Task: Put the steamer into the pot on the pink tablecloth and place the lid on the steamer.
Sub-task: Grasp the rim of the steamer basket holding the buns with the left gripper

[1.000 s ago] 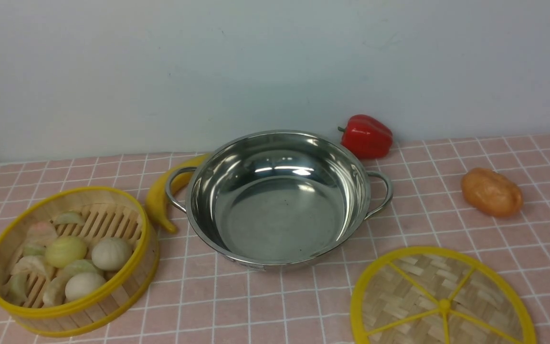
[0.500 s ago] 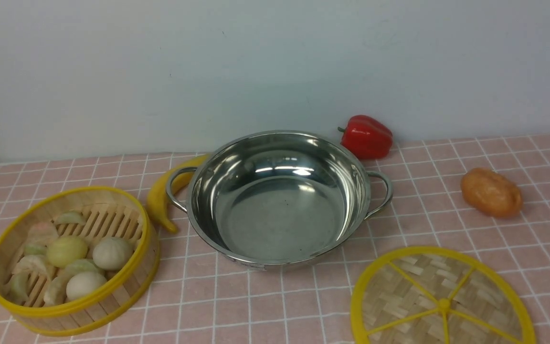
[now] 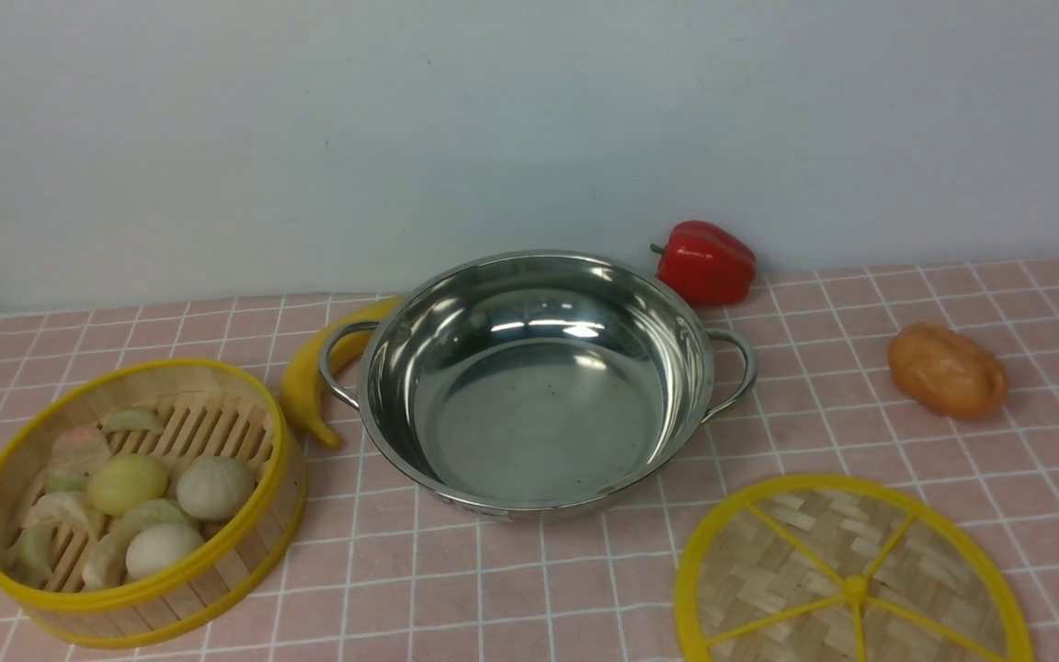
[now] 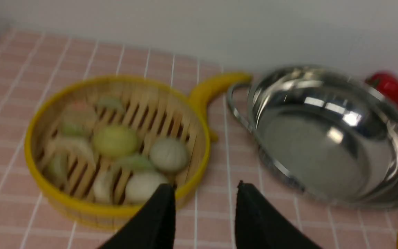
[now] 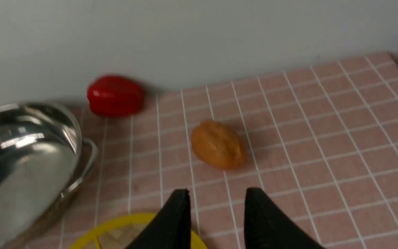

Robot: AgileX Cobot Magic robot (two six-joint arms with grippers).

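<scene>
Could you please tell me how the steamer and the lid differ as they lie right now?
The steamer is a deep basket with a slatted floor; the lid is a flat woven disc with yellow spokes. The steamer holds dumplings and buns; the lid carries nothing. The steamer sits left of the pot, the lid at its front right. Both have yellow rims and rest on the cloth.

- front view looks forward and slightly down across the pink tablecloth [image 3: 860, 432] toward the pale wall [image 3: 309, 138], pot [image 3: 539, 386] at mid-frame.
- left wrist view sits close behind the left tool [image 4: 204, 185], facing the steamer [image 4: 116, 148] and pot.
- right wrist view, just as close behind the right tool [image 5: 218, 190], faces the orange-brown food item.
- all three views share the pot.
</scene>
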